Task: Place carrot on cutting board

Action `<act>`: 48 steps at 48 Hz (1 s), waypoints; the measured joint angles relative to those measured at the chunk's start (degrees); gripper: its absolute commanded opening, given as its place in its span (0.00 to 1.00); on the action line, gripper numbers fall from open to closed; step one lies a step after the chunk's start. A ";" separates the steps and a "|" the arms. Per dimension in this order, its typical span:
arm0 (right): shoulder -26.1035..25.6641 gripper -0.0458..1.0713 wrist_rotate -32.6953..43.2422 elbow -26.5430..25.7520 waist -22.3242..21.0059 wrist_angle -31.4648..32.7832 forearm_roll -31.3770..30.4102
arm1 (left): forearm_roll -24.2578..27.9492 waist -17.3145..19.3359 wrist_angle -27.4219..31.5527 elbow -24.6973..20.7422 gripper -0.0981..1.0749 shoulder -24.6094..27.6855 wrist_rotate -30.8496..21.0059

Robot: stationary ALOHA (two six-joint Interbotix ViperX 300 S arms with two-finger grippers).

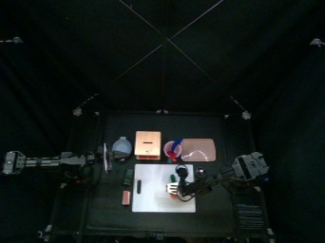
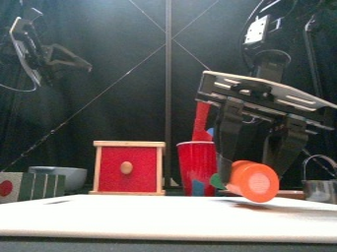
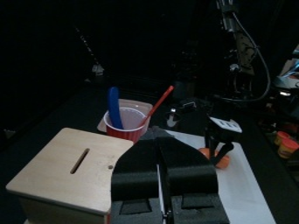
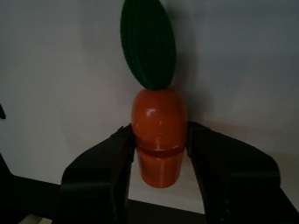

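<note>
My right gripper (image 2: pixel 253 169) is shut on the carrot (image 4: pixel 160 136), an orange toy with a green leaf (image 4: pixel 147 44). The jaws grip its sides. In the front view the carrot (image 2: pixel 250 181) hangs tilted just over the white cutting board (image 2: pixel 118 217). In the top view the right gripper (image 1: pixel 184 183) is over the board's (image 1: pixel 150 193) right half. In the left wrist view the carrot (image 3: pixel 219 155) shows under the right gripper. My left gripper (image 3: pixel 163 185) rests shut and empty at the table's left, away from the board.
Behind the board stand a wooden box with a red front (image 2: pixel 129 167), a red cup (image 2: pixel 196 165) holding utensils, and a wooden tray (image 1: pixel 203 149). A grey bowl (image 1: pixel 121 147) is at the back left. A small object (image 1: pixel 124 196) lies left of the board.
</note>
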 measured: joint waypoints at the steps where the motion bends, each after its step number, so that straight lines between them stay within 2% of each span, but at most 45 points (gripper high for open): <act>1: 0.00 0.63 0.00 0.00 0.00 0.00 -0.09 | 0.00 0.00 0.00 -0.09 0.09 0.00 0.00; 14: -0.18 0.83 0.09 0.53 0.00 0.35 -0.53 | 0.00 0.00 0.00 -0.09 0.09 0.09 0.00; 31: -5.19 0.85 0.00 1.05 0.09 3.16 -4.83 | 0.00 0.18 0.00 0.00 0.09 0.00 0.00; 38: -9.67 0.84 0.00 1.23 0.62 4.39 -11.16 | 0.00 0.18 0.00 0.00 0.09 0.00 0.00; 44: -14.77 0.84 -0.09 3.43 2.72 5.98 -20.57 | 0.00 0.09 0.00 0.00 0.09 0.00 0.00; 48: -19.16 0.84 -0.09 6.77 4.13 5.98 -28.30 | 0.00 0.18 0.00 -0.09 0.09 0.00 0.00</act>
